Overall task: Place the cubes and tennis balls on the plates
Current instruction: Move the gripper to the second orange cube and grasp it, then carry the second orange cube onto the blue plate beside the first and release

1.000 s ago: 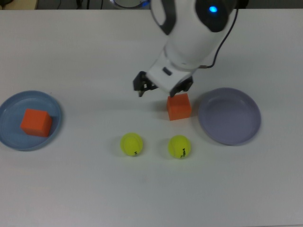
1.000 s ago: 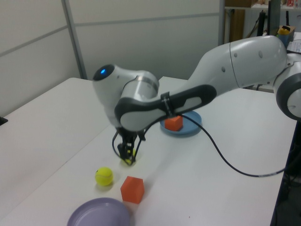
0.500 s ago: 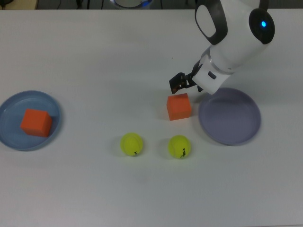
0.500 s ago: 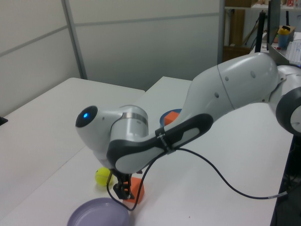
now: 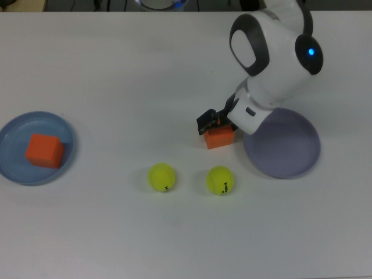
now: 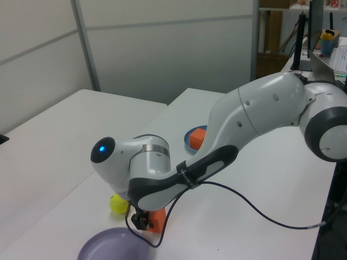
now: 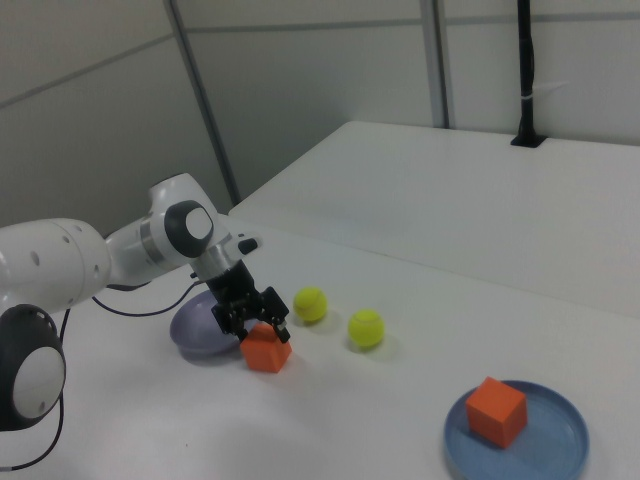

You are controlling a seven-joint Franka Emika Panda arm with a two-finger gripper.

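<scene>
Cubes are split: one already sits on the blue plate (image 5: pixel 11 168) at the top view's left, while the end effector (image 7: pixel 252 316), fingers spread, straddles the other cube (image 5: pixel 220 137) on the bench just beside the purple plate (image 5: pixel 290 152), apparently to grasp it.

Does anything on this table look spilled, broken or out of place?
Nothing stands out. One orange cube sits on the blue plate, the other cube is under the claw, and both tennis balls lie loose.
</scene>
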